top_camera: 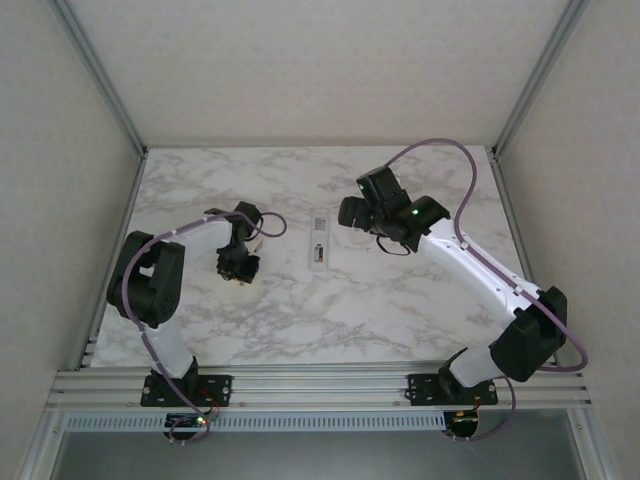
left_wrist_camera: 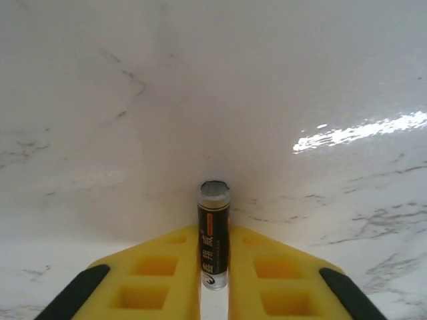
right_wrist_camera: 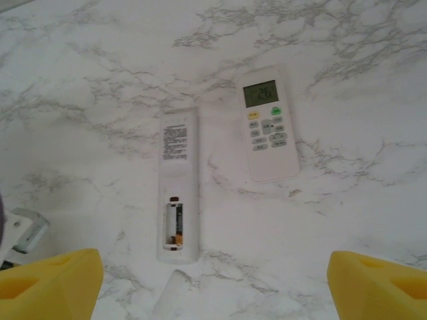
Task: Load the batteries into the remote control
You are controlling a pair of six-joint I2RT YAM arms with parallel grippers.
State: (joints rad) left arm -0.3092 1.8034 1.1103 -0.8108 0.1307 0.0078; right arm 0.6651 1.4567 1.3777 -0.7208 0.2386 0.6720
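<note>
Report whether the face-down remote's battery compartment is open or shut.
Open: on the face-down remote, the uncovered bay shows a battery seated inside.

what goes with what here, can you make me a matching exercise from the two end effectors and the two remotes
Things:
1. left end effector
2. right end effector
3. remote with the display
4. remote with the label

States:
a. open, holding nothing
b. lying face up
c. shut on a battery
d. lying face down, a second battery in its open bay

Pairs: 1-c, 2-a, 3-b, 4-d
</note>
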